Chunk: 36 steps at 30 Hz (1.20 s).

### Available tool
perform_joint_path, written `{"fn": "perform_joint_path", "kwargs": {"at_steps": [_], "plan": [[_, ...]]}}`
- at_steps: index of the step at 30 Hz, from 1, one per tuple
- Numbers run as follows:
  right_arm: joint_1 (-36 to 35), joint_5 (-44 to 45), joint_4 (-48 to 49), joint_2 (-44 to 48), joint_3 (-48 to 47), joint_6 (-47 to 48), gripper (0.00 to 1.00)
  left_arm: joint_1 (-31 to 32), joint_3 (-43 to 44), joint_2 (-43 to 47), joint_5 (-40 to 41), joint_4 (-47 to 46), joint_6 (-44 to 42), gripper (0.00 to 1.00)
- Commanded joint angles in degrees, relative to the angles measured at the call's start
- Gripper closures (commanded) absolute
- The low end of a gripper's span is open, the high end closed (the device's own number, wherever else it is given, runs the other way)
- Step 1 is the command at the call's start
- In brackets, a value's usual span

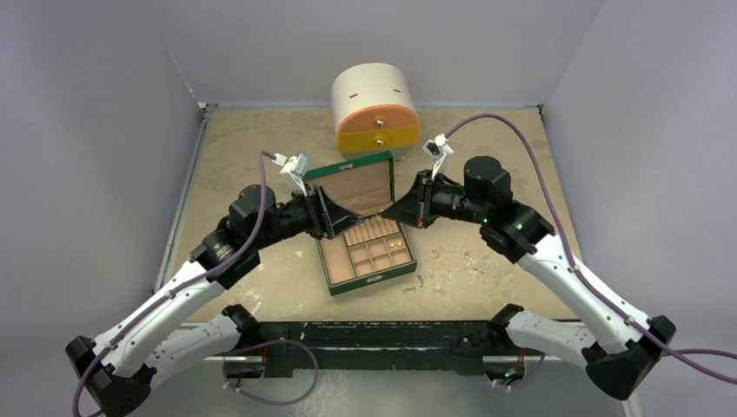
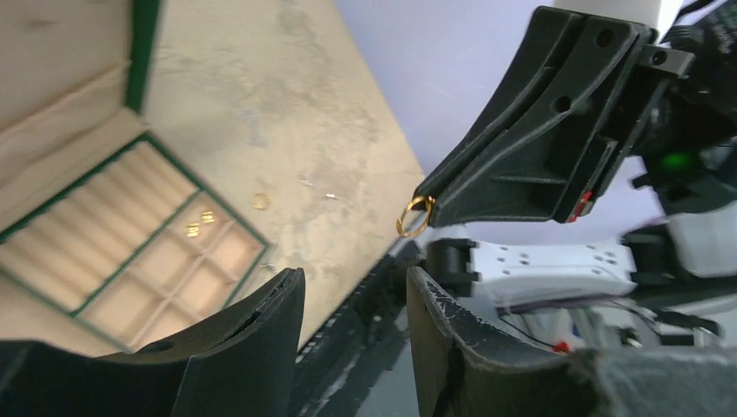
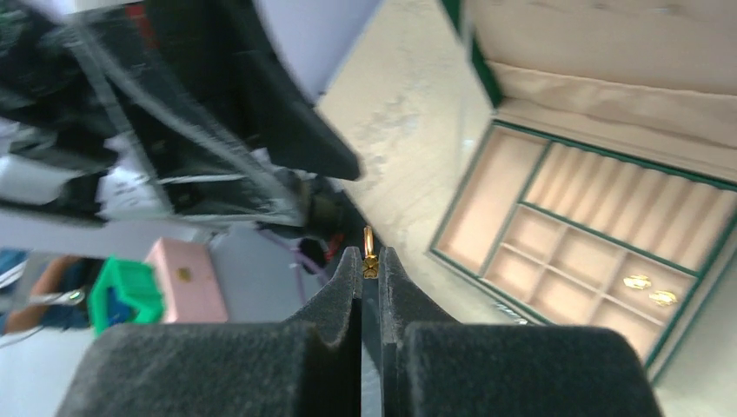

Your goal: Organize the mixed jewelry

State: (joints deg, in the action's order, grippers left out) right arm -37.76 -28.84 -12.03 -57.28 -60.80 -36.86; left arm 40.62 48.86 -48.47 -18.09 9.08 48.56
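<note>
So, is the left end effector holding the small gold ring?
No, the small gold ring is pinched by the right end effector; the left end effector is open and empty.

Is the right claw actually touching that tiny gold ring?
Touching. The right wrist view shows the gold ring pinched between the right claw's closed tips.

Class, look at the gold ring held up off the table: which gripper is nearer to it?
Right. The right gripper pinches the gold ring between its fingertips. The left gripper is open and faces it across a gap, not touching it.
</note>
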Motion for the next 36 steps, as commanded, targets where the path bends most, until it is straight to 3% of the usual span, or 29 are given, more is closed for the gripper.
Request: {"fn": "perform_joint_path", "kwargs": {"at_steps": [1, 10, 15, 23, 36], "plan": [[0.1, 11.1, -7.6, -4.6, -4.4, 9.4, 1.0, -0.1, 5.2, 2.7, 13.6, 11.7, -7.6, 0.53], [-4.6, 28.1, -9.7, -14.4, -4.9, 13.0, 1.0, -0.2, 7.7, 6.6, 32.5, 23.4, -13.6, 0.5], [-7.8, 35.7, -9.2, -20.2, -5.0, 12.6, 1.0, -0.1, 7.0, 8.7, 38.6, 26.1, -15.9, 0.45], [-8.5, 38.7, -5.7, -27.5, -4.1, 9.7, 1.0, -0.1, 3.8, 10.6, 44.1, 25.9, -16.2, 0.34], [-8.5, 37.2, -1.5, -33.4, -3.0, 6.2, 1.0, -0.2, 0.9, 9.7, 45.6, 24.6, -16.4, 0.33]]}}
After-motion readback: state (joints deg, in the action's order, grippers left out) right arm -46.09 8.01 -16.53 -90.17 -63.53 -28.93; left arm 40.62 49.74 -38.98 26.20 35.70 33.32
